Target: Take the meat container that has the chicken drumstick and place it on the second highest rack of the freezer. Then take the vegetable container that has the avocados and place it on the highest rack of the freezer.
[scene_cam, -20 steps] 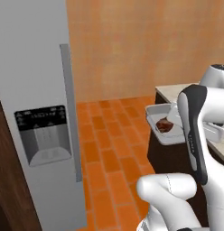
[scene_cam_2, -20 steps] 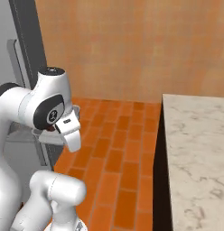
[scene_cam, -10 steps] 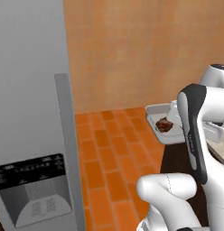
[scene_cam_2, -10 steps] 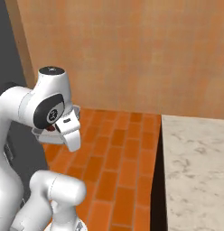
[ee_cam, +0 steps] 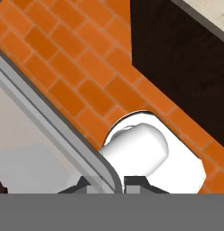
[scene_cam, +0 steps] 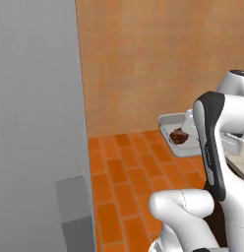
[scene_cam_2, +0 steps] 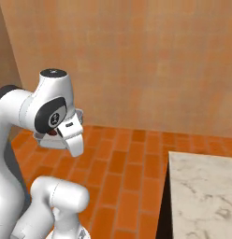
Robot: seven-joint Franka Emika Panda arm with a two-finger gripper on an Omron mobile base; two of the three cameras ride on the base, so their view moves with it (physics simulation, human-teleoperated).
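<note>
I'm carrying the meat container up in the air at my gripper, well above the orange brick floor. In the left base view the tray is sitting level behind my forearm, about half of it covered by the arm, with the chicken drumstick lying inside near the arm side. In the hand view the tray's grey rim is running diagonally from the upper left down to the bottom centre, and its rounded corner is ending right between my 2 fingertips, so I'm pinching the container's rim with 1 tip on each side. A sliver of dark red meat is showing at the far left edge of that view. In the right base view only a bit of the tray is peeking out under my wrist, with a little red of the drumstick just visible. The freezer is filling the left side of the left base view as a flat grey face, standing well apart from the tray across the brick floor. A marble counter with a dark side panel is sitting at the lower right of the right base view. An orange wall is running behind everything.
</note>
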